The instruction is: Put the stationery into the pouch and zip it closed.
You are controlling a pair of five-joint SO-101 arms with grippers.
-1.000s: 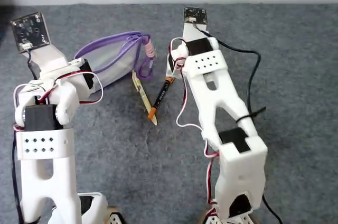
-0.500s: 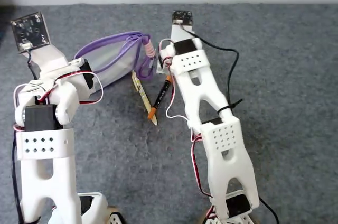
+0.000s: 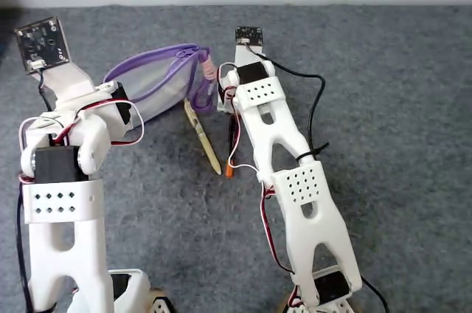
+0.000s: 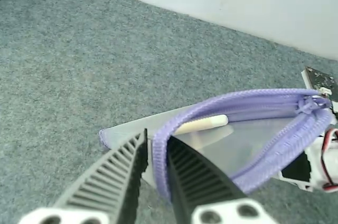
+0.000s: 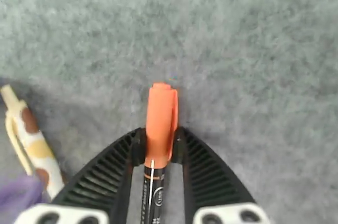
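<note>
A: Entry, left gripper (image 4: 156, 140)?
B: Pressed together on the pouch (image 4: 248, 145), pinching the purple zip edge at the end away from the pull. The mouth stands arched open.

A: Anything inside the pouch?
B: One cream stick (image 4: 202, 124), lying just under the open zip.

A: Right gripper (image 5: 158, 135)?
B: Closed around the orange-capped pen (image 5: 161, 109), gripped on the lower part of the cap, with the cap's end poking out past the fingertips. From overhead the pen (image 3: 229, 170) sits outside the pouch, near its pull end, mostly under the arm. Cannot tell whether the cap touches the table (image 3: 398, 77).

A: Other stationery?
B: A spotted pen (image 3: 203, 138) lies flat on the table outside the pouch, one end just beside the pull end and the rest running away from it. It lies between the pouch and the held pen, and is also visible in the right wrist view (image 5: 25, 129)
</note>
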